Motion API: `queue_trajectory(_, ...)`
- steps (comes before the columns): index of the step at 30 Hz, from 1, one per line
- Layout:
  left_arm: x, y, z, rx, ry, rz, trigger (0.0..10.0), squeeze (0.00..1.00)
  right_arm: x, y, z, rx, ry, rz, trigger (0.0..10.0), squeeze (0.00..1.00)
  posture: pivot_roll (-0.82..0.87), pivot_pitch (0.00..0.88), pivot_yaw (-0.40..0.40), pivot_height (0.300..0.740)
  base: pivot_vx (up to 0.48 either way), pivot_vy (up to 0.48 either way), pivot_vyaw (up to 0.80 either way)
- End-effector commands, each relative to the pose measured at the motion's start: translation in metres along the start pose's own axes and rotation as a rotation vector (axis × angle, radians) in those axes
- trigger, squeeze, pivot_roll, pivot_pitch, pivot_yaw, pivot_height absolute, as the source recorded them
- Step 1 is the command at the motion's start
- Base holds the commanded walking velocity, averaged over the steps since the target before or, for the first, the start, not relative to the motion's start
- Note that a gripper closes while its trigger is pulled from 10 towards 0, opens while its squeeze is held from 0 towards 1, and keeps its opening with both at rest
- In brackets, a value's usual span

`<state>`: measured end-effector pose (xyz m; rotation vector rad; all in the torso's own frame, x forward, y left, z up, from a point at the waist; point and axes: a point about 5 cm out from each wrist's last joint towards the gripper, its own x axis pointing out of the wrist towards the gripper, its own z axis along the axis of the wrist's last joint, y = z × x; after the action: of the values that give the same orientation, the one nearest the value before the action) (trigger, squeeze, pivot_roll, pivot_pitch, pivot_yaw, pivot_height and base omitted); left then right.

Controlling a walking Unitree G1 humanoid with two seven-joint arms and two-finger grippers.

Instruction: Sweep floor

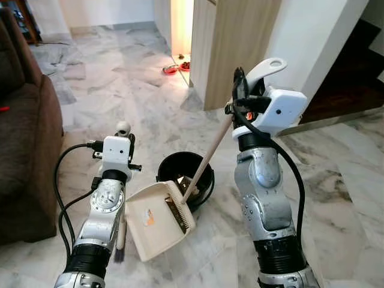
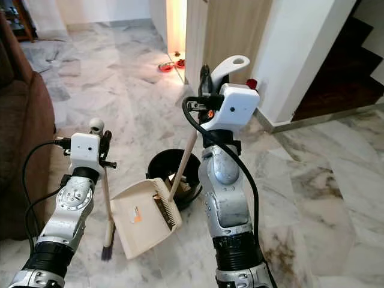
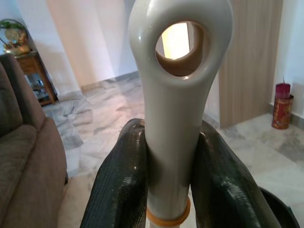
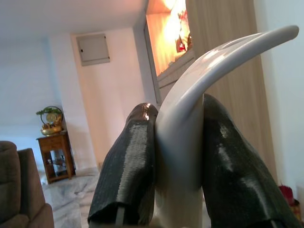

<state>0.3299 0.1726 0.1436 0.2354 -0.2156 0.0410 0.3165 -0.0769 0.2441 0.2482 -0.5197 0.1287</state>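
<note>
— Bin (image 1: 185, 169), round, black plastic, standing on the pale veined marble floor (image 1: 336, 180) between the two silver arms; contents too dark to make out.

— And over its rim?

— Cream plastic dustpan (image 1: 157, 217) with a comb-toothed edge, tilted, its far corner at the bin's near rim. Orange mark on the pan's face; otherwise nothing visible in it.

— Right tool (image 4: 178, 156)?

— Closed on the curved white grip topping the dustpan's long beige handle (image 1: 208, 157), black fingers (image 4: 128, 166) pressed against both sides.

— Left tool (image 3: 166, 185)?

— Clamped around the white looped handle of a long broom (image 2: 105, 198), upright, dark bristles down by the floor just beside the dustpan.

— Elsewhere?

— Brown fabric sofa (image 1: 24, 150) to the left; red pet bowls (image 1: 171, 69) far off by the wooden partition (image 1: 231, 48).
</note>
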Motion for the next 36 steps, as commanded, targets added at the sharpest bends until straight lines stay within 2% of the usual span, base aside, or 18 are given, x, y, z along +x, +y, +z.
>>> queue_trajectory(1,0.0045,0.0004,0.0137,0.015,-0.067,0.004,10.0,0.0,0.0048,0.0087,0.0131,0.047,-0.06,0.01,10.0,0.0,0.16,0.047,-0.047,0.74,0.307,0.0,0.0)
queue_trajectory(36,0.0074,0.0027,0.0211,0.009,-0.097,0.017,10.0,0.0,0.0054,0.0115,0.0152,0.063,-0.068,0.016,10.0,0.0,0.17,0.045,-0.049,0.74,0.313,0.0,0.0)
